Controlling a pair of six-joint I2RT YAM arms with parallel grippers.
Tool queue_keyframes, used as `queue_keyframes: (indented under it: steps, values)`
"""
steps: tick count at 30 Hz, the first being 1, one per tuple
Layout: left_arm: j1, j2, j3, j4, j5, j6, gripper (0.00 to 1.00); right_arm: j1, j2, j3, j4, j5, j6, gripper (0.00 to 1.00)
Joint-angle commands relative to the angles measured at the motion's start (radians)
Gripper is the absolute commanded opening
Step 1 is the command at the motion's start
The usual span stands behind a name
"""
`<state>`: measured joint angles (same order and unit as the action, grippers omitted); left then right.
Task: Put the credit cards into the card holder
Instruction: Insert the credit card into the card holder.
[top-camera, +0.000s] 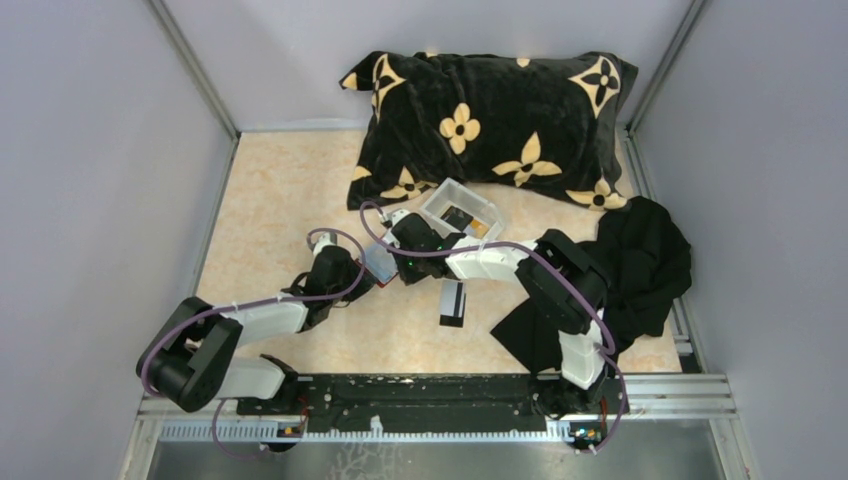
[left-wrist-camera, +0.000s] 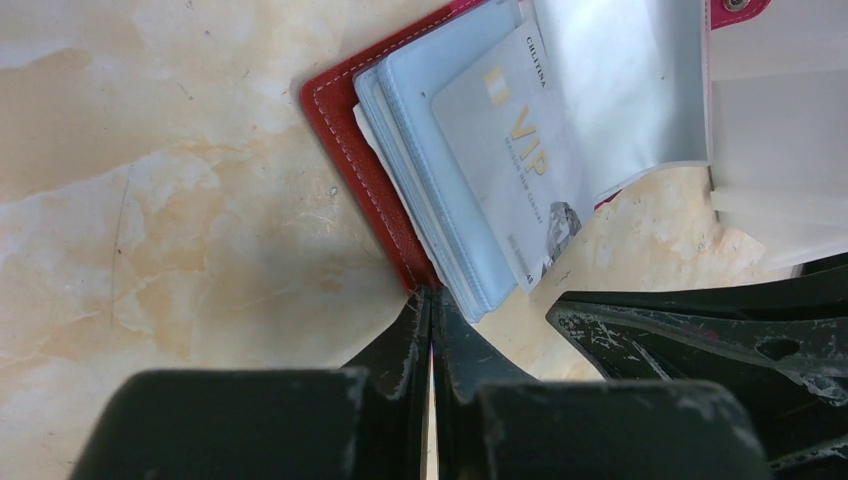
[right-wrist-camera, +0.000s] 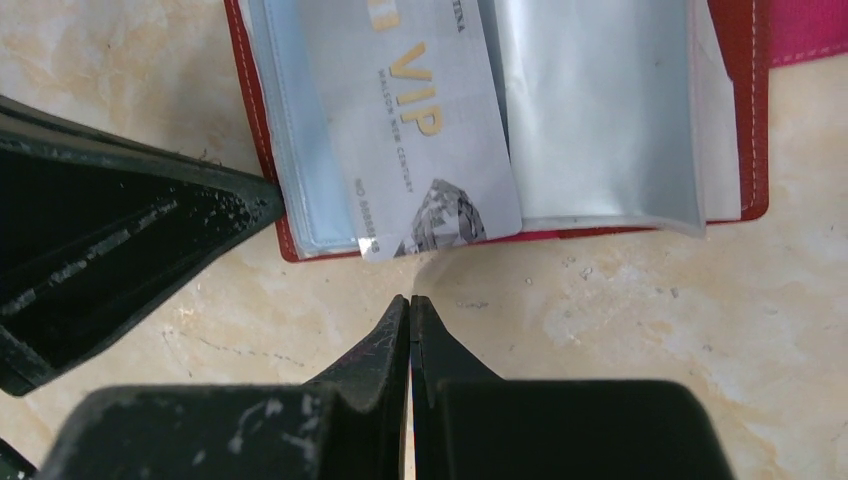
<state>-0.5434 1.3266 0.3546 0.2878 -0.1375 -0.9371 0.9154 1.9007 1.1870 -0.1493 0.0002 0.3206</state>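
The red card holder (left-wrist-camera: 345, 140) (right-wrist-camera: 757, 110) (top-camera: 379, 259) lies open on the table, its greyish clear pockets facing up. A pale credit card marked VIP (left-wrist-camera: 505, 170) (right-wrist-camera: 420, 140) sits partly in one pocket, with its lower end sticking out. My left gripper (left-wrist-camera: 432, 293) (top-camera: 366, 281) is shut on the holder's corner edge. My right gripper (right-wrist-camera: 410, 298) (top-camera: 396, 264) is shut and empty, just below the VIP card's protruding end and not touching it. A grey credit card with a black stripe (top-camera: 452, 303) lies over a black one on the table nearer the arms.
A small white tray (top-camera: 487, 212) holding more cards stands just behind the grippers. A black pillow with yellow flowers (top-camera: 490, 120) fills the back. Black cloth (top-camera: 645, 260) is piled at the right, beside the right arm. Grey walls close in both sides.
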Motion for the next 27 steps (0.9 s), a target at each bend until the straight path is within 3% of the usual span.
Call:
queue_keyframes:
  steps: [1, 10, 27]
  values:
    - [-0.003, 0.003, -0.026, -0.045, -0.002, 0.025, 0.06, 0.007, 0.024, 0.085, 0.000, 0.017, -0.025, 0.00]
    - [-0.003, 0.010, -0.025, -0.045, 0.003, 0.024, 0.06, 0.009, 0.070, 0.158, -0.005, 0.007, -0.046, 0.00]
    - [-0.003, 0.008, -0.022, -0.045, 0.002, 0.026, 0.06, 0.008, -0.043, 0.052, 0.007, 0.024, -0.043, 0.00]
